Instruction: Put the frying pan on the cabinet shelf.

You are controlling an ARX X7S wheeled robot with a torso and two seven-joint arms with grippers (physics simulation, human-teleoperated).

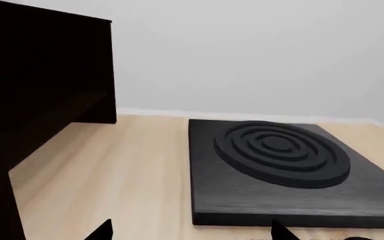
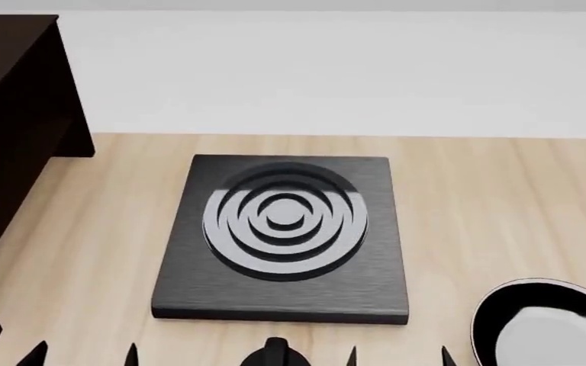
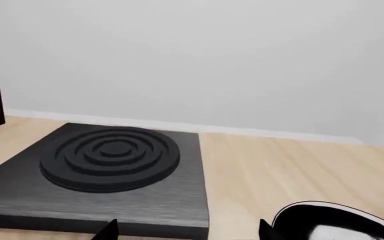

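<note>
Frying pan [image 2: 548,324] at 4 o'clock, untouched. Right gripper [image 2: 397,356] spread, empty; approach the handle squarely. Left gripper [image 2: 82,354] likewise parted.

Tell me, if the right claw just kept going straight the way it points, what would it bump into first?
Probably the stove plate's near right corner: the right gripper points at the right part of the plate, with the pan to the right of its path. If it passes between them, only the far wall lies ahead; depth is unclear.
</note>
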